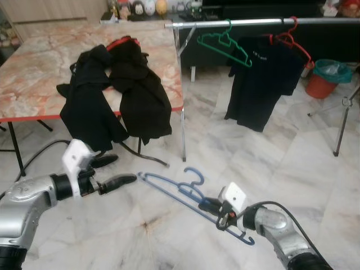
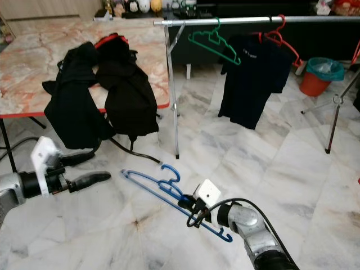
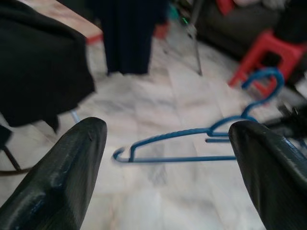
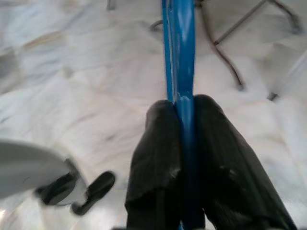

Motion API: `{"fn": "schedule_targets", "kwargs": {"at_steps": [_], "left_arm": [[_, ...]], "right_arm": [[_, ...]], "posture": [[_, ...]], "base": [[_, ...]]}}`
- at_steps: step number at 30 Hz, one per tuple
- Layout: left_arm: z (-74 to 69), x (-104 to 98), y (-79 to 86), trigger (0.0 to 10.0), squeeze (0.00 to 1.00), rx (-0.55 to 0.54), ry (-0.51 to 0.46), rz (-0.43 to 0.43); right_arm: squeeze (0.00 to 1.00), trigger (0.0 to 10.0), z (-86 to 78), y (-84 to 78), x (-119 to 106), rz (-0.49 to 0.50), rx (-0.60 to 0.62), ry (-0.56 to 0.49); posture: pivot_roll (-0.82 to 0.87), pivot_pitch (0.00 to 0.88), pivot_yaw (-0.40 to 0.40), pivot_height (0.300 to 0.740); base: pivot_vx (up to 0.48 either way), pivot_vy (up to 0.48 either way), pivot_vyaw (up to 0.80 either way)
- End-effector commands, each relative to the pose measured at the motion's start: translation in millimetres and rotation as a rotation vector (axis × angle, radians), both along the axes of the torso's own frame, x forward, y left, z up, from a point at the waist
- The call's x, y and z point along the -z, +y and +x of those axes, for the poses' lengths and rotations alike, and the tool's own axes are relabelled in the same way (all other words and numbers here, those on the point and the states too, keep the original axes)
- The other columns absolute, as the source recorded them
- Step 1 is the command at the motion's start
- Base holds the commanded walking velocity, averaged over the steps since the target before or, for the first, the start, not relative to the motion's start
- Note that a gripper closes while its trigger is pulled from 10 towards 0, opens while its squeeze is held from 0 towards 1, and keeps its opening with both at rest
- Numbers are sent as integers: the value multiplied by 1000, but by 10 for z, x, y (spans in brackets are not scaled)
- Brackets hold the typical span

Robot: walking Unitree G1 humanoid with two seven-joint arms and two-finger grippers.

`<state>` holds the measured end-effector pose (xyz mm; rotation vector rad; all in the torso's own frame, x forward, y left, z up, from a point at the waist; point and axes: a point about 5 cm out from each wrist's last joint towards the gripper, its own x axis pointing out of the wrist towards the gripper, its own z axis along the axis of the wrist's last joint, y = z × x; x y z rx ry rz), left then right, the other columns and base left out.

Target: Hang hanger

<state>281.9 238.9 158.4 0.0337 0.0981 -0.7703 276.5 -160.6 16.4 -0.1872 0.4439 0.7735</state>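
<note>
Right gripper (image 4: 184, 139) is clamped tight on the blue hanger (image 1: 185, 191), holding it low over the marble floor (image 1: 270, 163). Left gripper (image 1: 115, 171) sits nearby, fingers spread wide, gripping nothing.

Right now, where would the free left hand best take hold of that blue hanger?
Probably the long straight bar of the blue hanger, near its free end. It points toward the open left hand, and the right hand already clamps the other side by the hook.

Home, living/dining rm: marble floor (image 1: 236, 152), marble-top table (image 1: 45, 62) w/ black clothes (image 1: 112, 90), metal clothes rail (image 1: 253, 22) w/ T-shirt (image 1: 261, 84), red plastic stool (image 3: 259, 72).
</note>
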Motion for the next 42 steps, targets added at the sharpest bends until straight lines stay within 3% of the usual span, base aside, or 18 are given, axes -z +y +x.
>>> {"fn": "schedule_targets", "kwargs": {"at_steps": [1,2,4,6,9,11,12,14,18,26,31,36,42], "left_arm": [[41,20,80,10000,0,-139,-34,-104],[66,81,122,10000,0,-224,-31,-121],[88,150,166,10000,0,-312,-26,-130],[83,410,257,10000,0,-464,59,-90],[6,771,290,10000,0,-545,179,8],[-149,1259,283,10000,0,-657,379,57],[-149,1259,283,10000,0,-657,379,57],[-319,1624,101,10000,0,-631,511,159],[-477,1909,-107,10000,0,-623,628,209],[-514,2026,-263,10000,0,-648,673,200],[-505,2048,-239,10000,0,-649,663,252],[-486,2036,-201,10000,0,-669,654,260],[-491,2052,-271,10000,0,-645,648,254]], "right_arm": [[0,2784,22,-91,109,-12,213,36],[0,1882,11,-116,152,-11,272,54],[0,1882,-5,-137,192,-10,317,70],[0,10000,-36,-193,266,-55,411,81],[0,10000,-58,-296,331,-67,584,98],[0,10000,-86,-385,377,-23,793,122],[0,10000,-86,-385,377,-23,793,122],[0,10000,-108,-381,408,-30,866,129],[0,10000,-101,-299,418,-22,861,127],[0,10000,-145,-307,461,-34,878,144],[0,10000,-98,-272,424,-12,889,118],[0,10000,-69,-263,398,-7,884,100],[0,10000,-41,-299,366,-24,901,74]], "posture": [[54,84,28,740],[54,84,28,740],[51,84,28,740],[47,77,26,740],[48,71,25,740],[40,53,24,740],[40,53,24,740],[41,43,21,740],[39,30,19,740],[30,0,19,740],[34,0,27,740],[32,23,29,740],[23,52,46,740]], "base": [[0,0,0],[0,0,0],[0,0,0],[0,0,0],[0,0,0],[0,0,0],[0,0,0],[0,0,0],[0,0,0],[0,0,0],[0,-269,0],[0,-398,0],[0,-421,0]]}}
